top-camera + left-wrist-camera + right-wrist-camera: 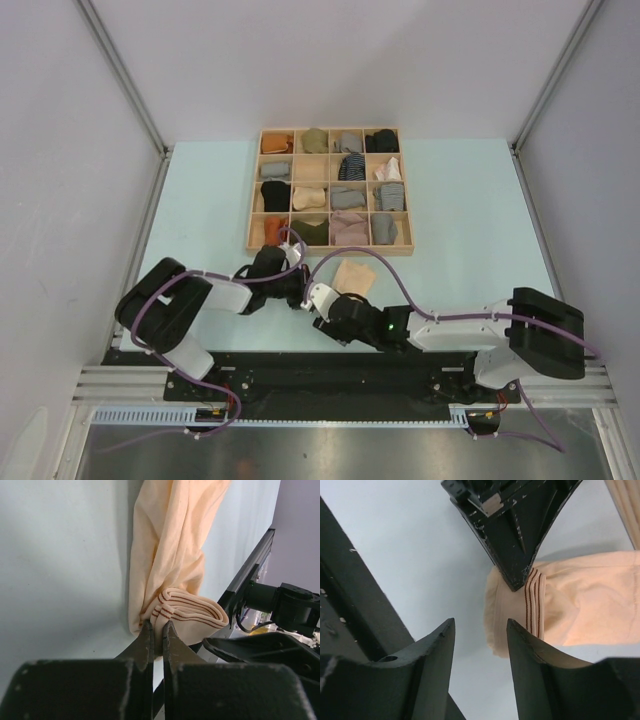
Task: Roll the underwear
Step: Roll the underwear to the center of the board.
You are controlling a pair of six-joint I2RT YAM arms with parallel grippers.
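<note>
Looks like the very start of the roll. Pinches the band (192,612) of the underwear (170,555) tight in the left gripper (158,630), down on the table (460,220) near the tray (380,249). Holds nothing in the right gripper (480,625), jaws apart just beside the band. Next, likely: hand the band over to the right gripper.

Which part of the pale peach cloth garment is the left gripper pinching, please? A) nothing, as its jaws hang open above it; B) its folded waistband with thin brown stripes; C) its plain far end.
B: the left wrist view shows the left gripper shut on the folded brown-striped waistband of the pale peach cloth garment.
</note>
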